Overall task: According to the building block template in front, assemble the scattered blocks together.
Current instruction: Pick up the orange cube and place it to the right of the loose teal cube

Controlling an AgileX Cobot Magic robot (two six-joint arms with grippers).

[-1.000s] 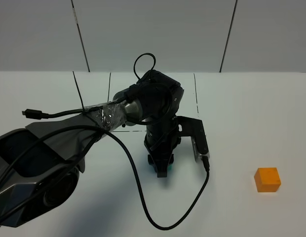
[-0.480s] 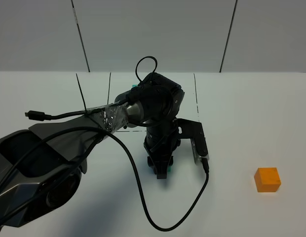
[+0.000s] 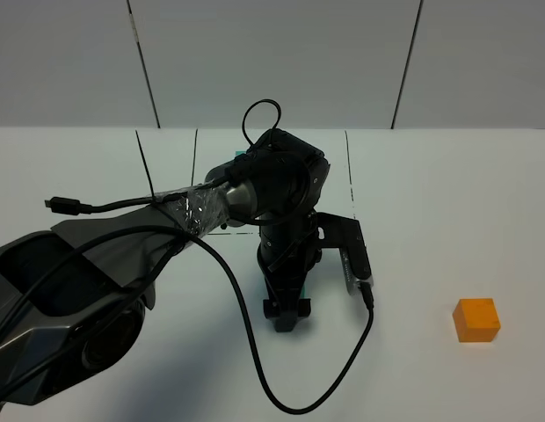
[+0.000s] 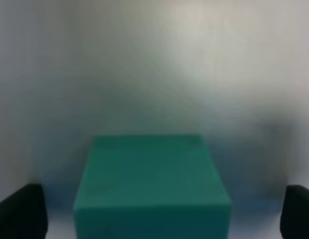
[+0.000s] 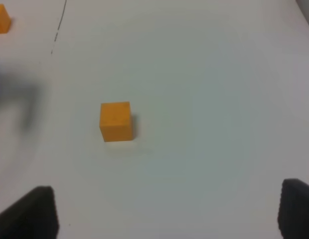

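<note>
Step in hand: the left gripper is low over the table, with the teal block between its fingers; I judge it is the start of the grasp.
Left gripper state: wide open, the two dark fingertips stand apart from the block sides, holding nothing.
Right gripper state: open and empty, hanging above the table.
Teal block place: near the table middle, mostly hidden under the left arm in the high view.
Orange block place: alone at the right, well apart from the teal one.
Template: only an orange corner and a teal one show, far from the loose block.
Pointing and long axis: cubes, so no long axis; the teal one sits flat, one face square to the fingers.
Next move: close on the teal sides evenly, then carry it beside the orange block.
</note>
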